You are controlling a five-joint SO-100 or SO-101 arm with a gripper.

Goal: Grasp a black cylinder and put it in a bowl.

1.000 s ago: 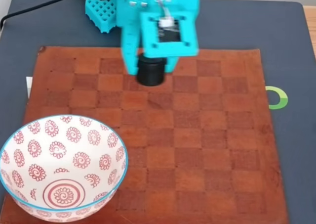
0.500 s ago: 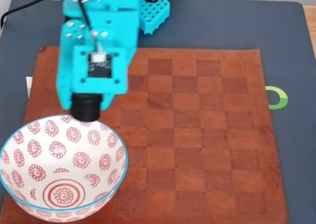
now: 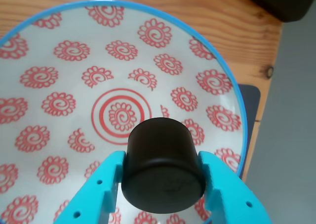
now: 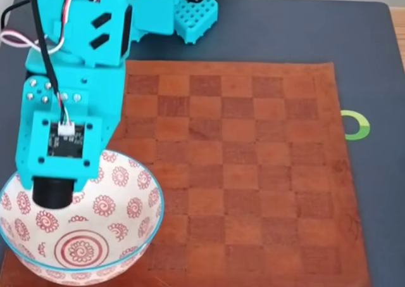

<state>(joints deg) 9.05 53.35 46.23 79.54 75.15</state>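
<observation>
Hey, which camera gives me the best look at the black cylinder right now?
The wrist view: the black cylinder sits large and sharp between the gripper fingers, above the bowl. In the fixed view a dark round shape shows under the arm over the bowl, and that is the cylinder.

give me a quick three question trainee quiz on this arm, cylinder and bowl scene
1. True or false: the small matte black cylinder already rests on the bottom of the round white ceramic bowl with red spiral flowers and a blue rim.
2. In the wrist view, what does the turquoise two-finger gripper hold?
3. Multiple choice: in the fixed view, the bowl sits at which corner of the brown checkered leather mat? A upper right, B lower left, C lower right.

Key: 1 false, it is held above the bowl; 2 the black cylinder; 3 B.
</observation>
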